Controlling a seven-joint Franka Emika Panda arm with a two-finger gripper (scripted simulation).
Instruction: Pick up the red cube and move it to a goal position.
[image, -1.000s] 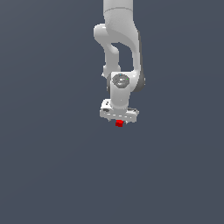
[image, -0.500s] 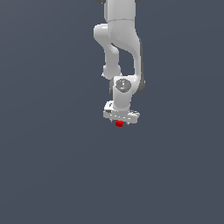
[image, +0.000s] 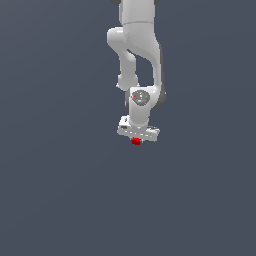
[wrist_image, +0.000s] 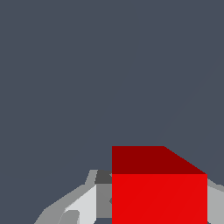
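Observation:
The red cube (image: 136, 142) shows as a tiny red block just under the white gripper (image: 136, 140) in the exterior view, near the picture's middle. In the wrist view the red cube (wrist_image: 159, 188) fills the space between the grey fingers (wrist_image: 78, 205), which press against its sides. The gripper (wrist_image: 159, 201) is shut on the cube. The white arm hangs down from the top of the exterior view with the hand pointing downward. No goal marker shows in either view.
Plain dark grey ground (image: 60, 190) surrounds the arm on all sides, and no other object or edge shows.
The arm has shifted slightly, with the hand and the held cube staying at about the same place in the exterior view. The open fingers have closed on the cube.

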